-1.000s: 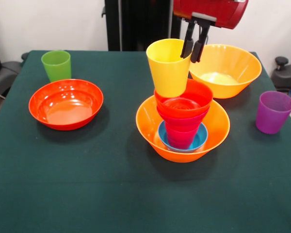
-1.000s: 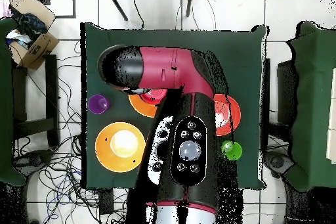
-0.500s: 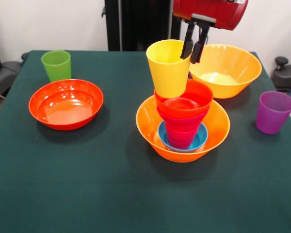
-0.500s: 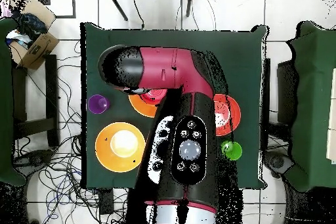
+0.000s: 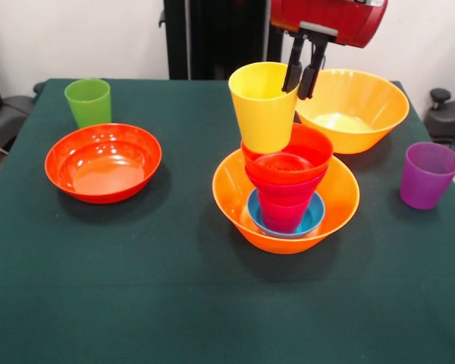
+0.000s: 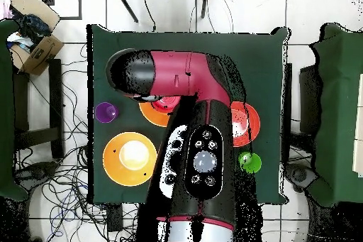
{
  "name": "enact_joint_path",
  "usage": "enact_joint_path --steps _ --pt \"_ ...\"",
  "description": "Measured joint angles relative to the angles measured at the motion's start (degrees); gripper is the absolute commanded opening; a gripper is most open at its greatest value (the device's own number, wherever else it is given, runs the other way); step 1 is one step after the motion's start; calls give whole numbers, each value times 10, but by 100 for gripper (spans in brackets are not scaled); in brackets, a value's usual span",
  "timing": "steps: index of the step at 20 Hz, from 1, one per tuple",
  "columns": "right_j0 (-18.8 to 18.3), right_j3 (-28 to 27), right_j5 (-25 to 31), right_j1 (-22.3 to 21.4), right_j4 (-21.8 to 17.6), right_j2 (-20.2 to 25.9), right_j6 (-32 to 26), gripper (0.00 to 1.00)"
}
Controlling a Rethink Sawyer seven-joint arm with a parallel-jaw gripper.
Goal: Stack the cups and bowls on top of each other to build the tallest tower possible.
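Two fingers (image 5: 303, 82) pinch the yellow cup's (image 5: 263, 105) rim — cup tilted above the tower (image 5: 287, 189).

Yellow cup (image 5: 263, 105) is held tilted above my tower (image 5: 286, 189) of nested red-orange, magenta, blue bowls in an orange bowl (image 5: 235, 201); green cup (image 5: 89, 102) and purple cup (image 5: 428, 175) stand apart.

Front cam: close, angled down across green table (image 5: 136, 303), facing arm at top edge. Overhead: high, straight down, base at bottom. Both share table (image 6: 269, 62); arm (image 6: 202, 154) probably hides stack overhead.
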Motion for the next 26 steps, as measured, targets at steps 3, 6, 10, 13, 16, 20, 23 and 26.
enact_joint_path --steps 3,6,10,13,16,20,23,26 --pt "0 0 0 0 0 0 0 0" --pt "1 0 0 0 0 0 0 0" --pt "3 0 0 2 -1 0 0 0" --pt "5 0 0 6 -1 0 0 0" --pt "7 0 0 12 -1 0 0 0" --pt "10 0 0 19 -1 0 0 0" --pt "12 0 0 22 -1 0 0 0" --pt "15 0 0 24 -1 0 0 0"
